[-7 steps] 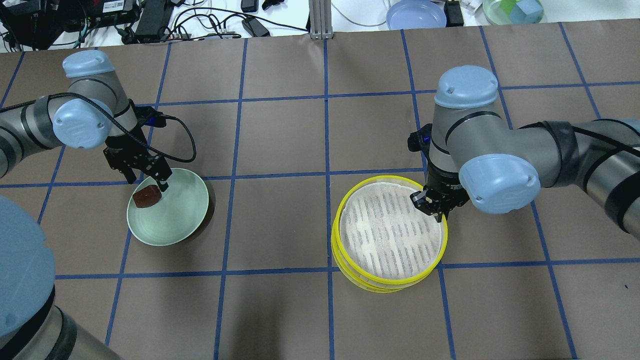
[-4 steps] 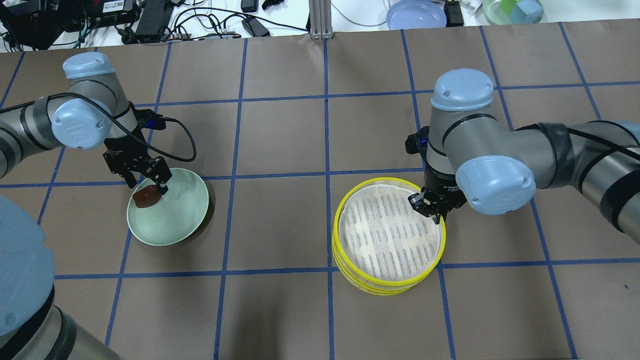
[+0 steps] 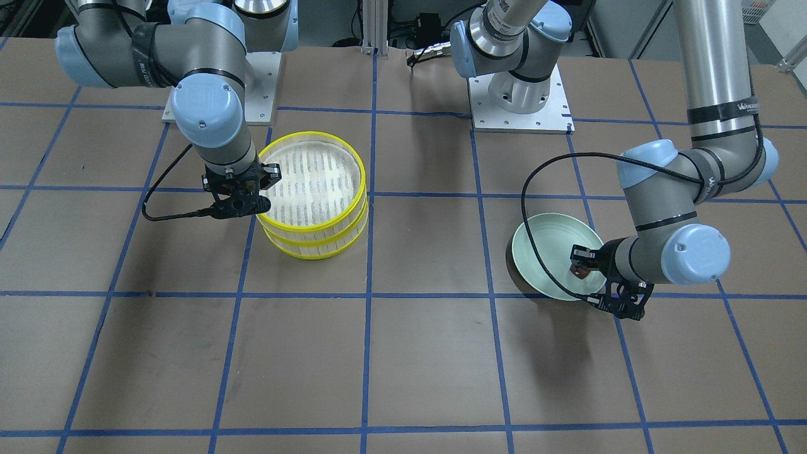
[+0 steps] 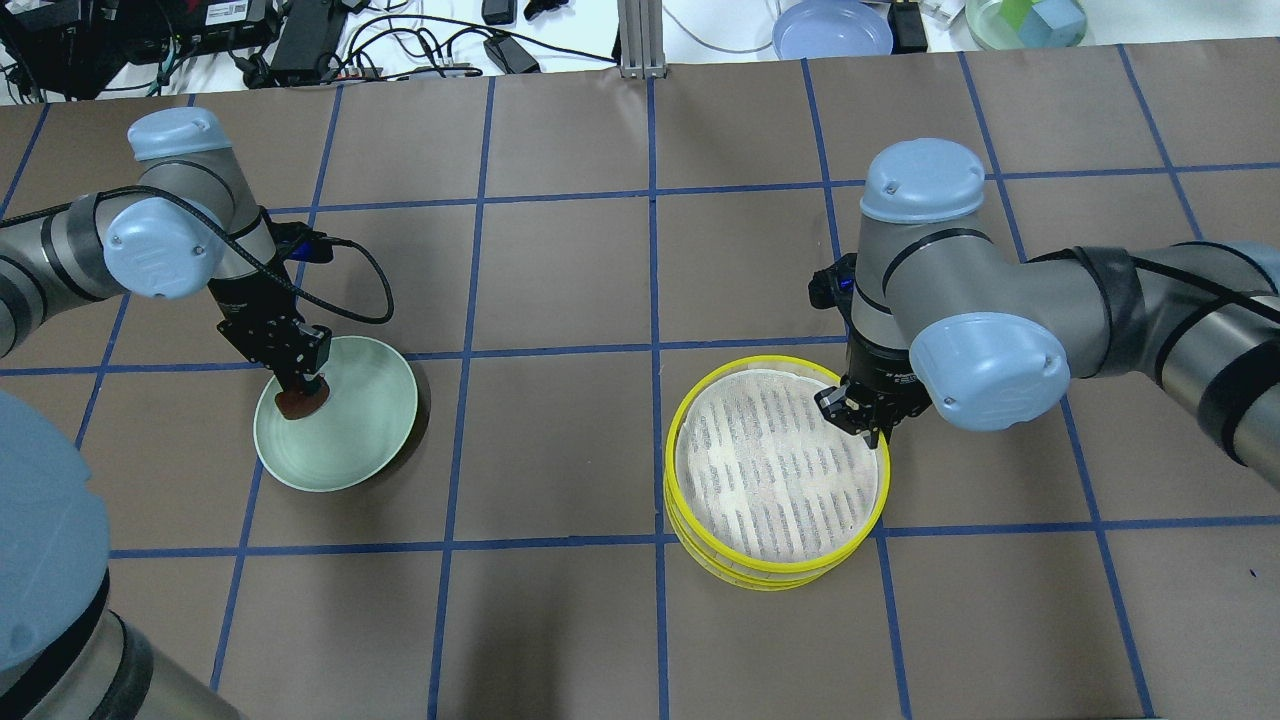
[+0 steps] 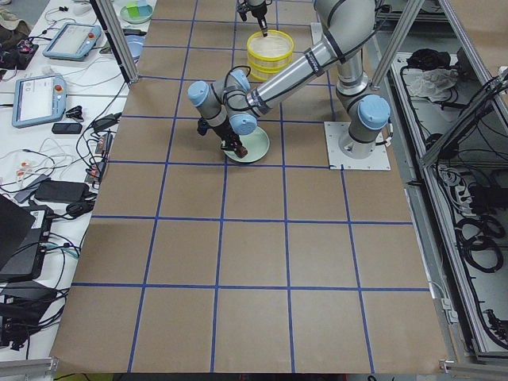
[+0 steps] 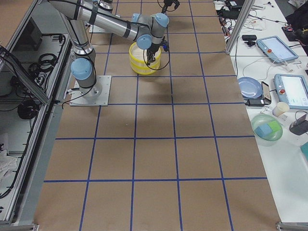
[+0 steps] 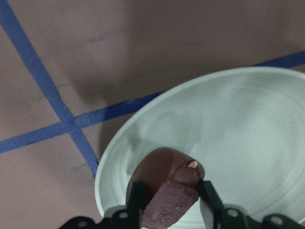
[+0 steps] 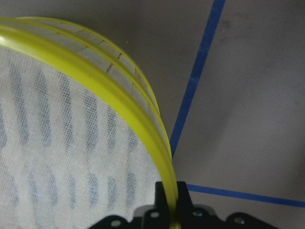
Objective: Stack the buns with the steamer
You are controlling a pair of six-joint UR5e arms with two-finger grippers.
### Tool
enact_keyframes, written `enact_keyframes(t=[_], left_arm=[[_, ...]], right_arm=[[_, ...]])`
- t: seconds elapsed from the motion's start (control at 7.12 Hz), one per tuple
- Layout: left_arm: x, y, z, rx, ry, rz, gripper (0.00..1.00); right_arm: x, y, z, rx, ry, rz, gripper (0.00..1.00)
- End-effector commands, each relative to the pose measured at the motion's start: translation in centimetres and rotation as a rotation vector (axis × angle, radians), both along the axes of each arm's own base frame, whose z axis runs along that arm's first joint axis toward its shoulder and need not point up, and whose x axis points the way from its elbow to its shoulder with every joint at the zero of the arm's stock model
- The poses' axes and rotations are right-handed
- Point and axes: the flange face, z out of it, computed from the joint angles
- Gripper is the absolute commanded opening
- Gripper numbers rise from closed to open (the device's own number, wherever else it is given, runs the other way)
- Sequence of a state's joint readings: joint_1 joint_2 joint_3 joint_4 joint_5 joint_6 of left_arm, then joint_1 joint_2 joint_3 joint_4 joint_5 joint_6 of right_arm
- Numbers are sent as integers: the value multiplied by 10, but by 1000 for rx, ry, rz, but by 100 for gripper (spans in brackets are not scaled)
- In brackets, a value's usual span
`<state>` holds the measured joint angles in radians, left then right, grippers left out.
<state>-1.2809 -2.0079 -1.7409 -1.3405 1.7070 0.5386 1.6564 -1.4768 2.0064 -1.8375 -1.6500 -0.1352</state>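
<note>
Your left gripper (image 4: 303,383) is clamped on the dark reddish-brown bun (image 7: 164,179). In the left wrist view one black finger presses each side of the blocky lump. The bun is inside the pale green plate (image 4: 360,430), close to the part of its rim that faces the table's left end and the operators' edge. From these angles you cannot quite tell whether the bun's underside rests on the plate or hangs just clear of it. The plate lies on the brown table (image 4: 560,300), about midway between the robot's edge and the operators' edge, and well apart from the steamer on the side toward the left end. A black cable (image 4: 372,290) loops from the left wrist out over the tabletop beside the plate.

Your right gripper (image 4: 862,420) is pinched together on the yellow rim of the top tray (image 3: 312,173). The right wrist view shows one finger inside the rim and one outside, with the rim running between them. It grips the part of the rim facing the table's right end and the operators' edge. The top tray sits over the lower tray (image 3: 315,249), and their rims do not line up. In the overhead view the lower tray peeks out on the side toward the robot's edge. The stack also stands about midway across the table. The white slatted floor of the top tray shows bare.
</note>
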Motion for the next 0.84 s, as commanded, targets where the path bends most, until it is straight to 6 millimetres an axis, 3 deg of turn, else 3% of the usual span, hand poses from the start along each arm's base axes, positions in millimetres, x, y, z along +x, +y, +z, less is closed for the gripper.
enact_keyframes(t=[0.0, 0.14, 0.28, 0.56, 0.7], left_arm=[[0, -3, 10, -30, -2, -1, 0], [1, -6, 24, -57, -12, 8, 0], [-1, -6, 36, -81, -18, 2, 0], [-7, -13, 78, -159, -54, 43, 0], [-13, -14, 96, -188, -73, 73, 0]], right_arm=[[0, 0, 0, 0, 1, -3, 0], [0, 0, 0, 0, 4, -7, 60], [0, -1, 2, -1, 4, -13, 81], [1, -3, 8, -10, 1, -17, 91], [1, -18, 38, -74, -2, -18, 99]])
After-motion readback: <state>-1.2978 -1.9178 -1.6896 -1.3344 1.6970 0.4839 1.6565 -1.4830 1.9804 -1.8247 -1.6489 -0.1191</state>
